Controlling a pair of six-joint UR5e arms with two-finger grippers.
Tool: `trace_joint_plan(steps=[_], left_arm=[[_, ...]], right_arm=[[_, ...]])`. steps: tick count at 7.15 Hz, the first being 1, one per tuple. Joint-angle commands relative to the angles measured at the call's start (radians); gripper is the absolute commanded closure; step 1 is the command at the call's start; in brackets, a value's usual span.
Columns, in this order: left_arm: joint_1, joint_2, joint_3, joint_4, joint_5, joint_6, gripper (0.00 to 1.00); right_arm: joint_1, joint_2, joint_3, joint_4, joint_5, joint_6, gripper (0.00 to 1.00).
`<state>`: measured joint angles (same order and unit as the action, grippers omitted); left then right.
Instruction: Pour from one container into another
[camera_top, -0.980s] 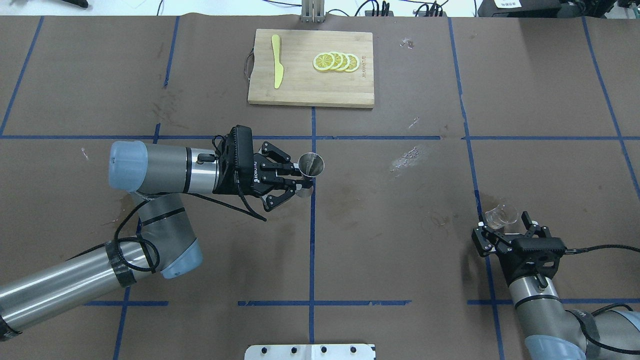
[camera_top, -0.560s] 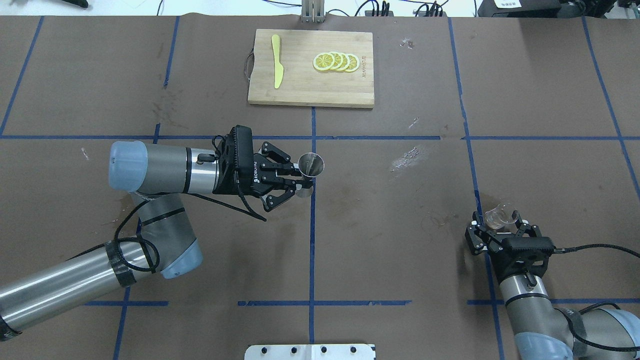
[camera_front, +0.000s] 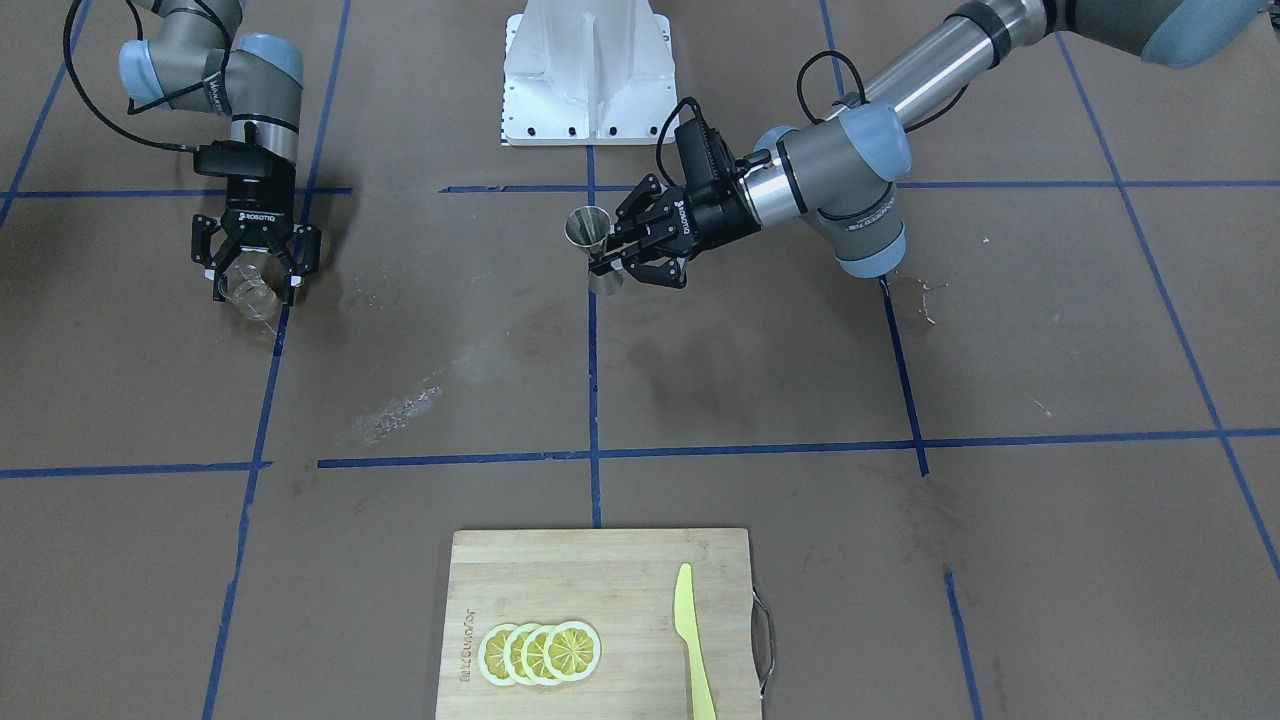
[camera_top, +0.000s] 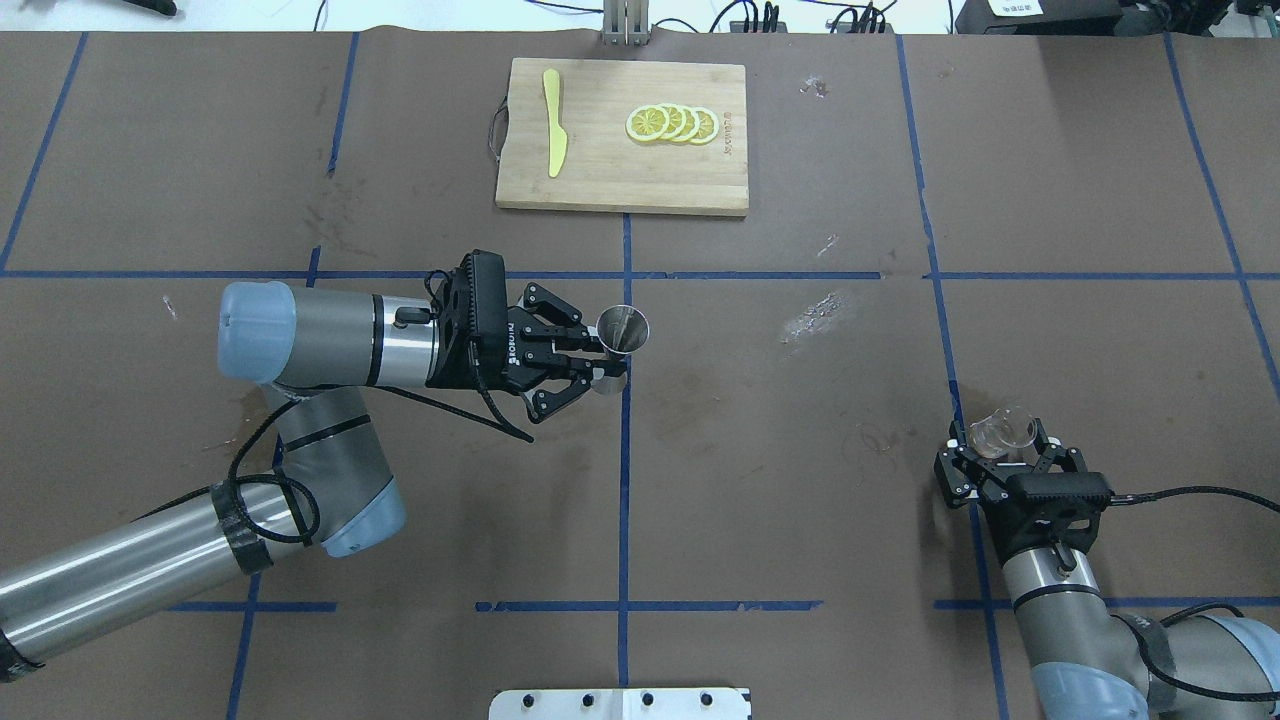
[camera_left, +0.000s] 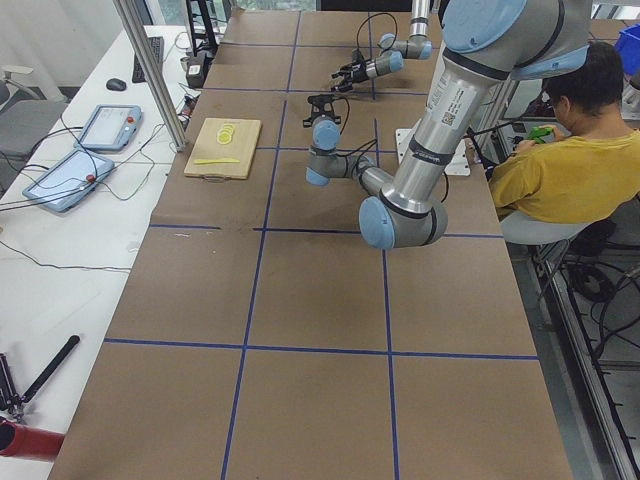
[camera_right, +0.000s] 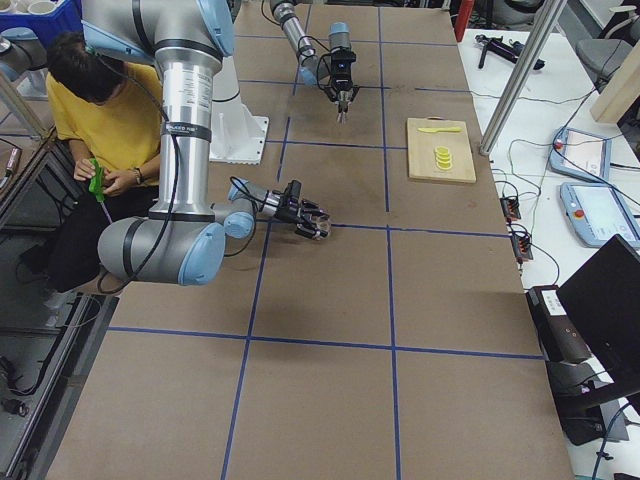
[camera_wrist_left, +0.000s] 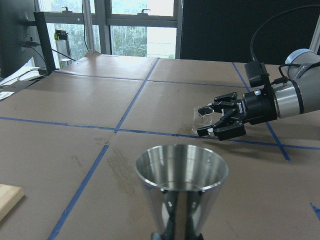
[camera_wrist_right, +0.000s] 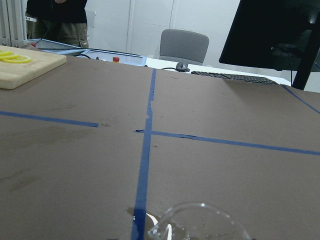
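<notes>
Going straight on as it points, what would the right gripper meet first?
The way looks free: ahead of the right gripper, closing around the glass cup, only table shows; tilt is unclear.

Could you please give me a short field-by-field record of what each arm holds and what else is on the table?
Left tool: shut on jigger, held upright, mouth up
Right tool: closing around glass cup, low over the table
Containers: far apart, no pouring yet
Elsewhere: cutting board with lemon slices and yellow knife
</notes>
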<state>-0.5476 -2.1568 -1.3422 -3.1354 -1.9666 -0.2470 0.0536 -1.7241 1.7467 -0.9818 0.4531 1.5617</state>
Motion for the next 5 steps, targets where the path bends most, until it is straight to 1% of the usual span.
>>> trace_joint_plan(steps=[1,2,3,4,5], left_arm=[[0.000,0.000,-0.005,0.000,0.000,0.000,1.00],[0.000,0.000,-0.006,0.000,0.000,0.000,1.00],[0.000,0.000,-0.006,0.000,0.002,0.000,1.00],[0.000,0.001,-0.011,0.000,0.000,0.000,1.00],[0.000,0.002,-0.011,0.000,0.000,0.000,1.00]], right_arm=[[0.000,-0.002,0.002,0.000,0.002,-0.002,0.42],[0.000,0.000,0.002,0.000,-0.001,-0.002,0.72],[0.000,-0.003,-0.001,0.000,-0.001,-0.002,0.90],[0.002,-0.005,0.004,0.000,-0.001,-0.002,1.00],[0.003,-0.005,0.010,0.000,-0.001,-0.012,1.00]])
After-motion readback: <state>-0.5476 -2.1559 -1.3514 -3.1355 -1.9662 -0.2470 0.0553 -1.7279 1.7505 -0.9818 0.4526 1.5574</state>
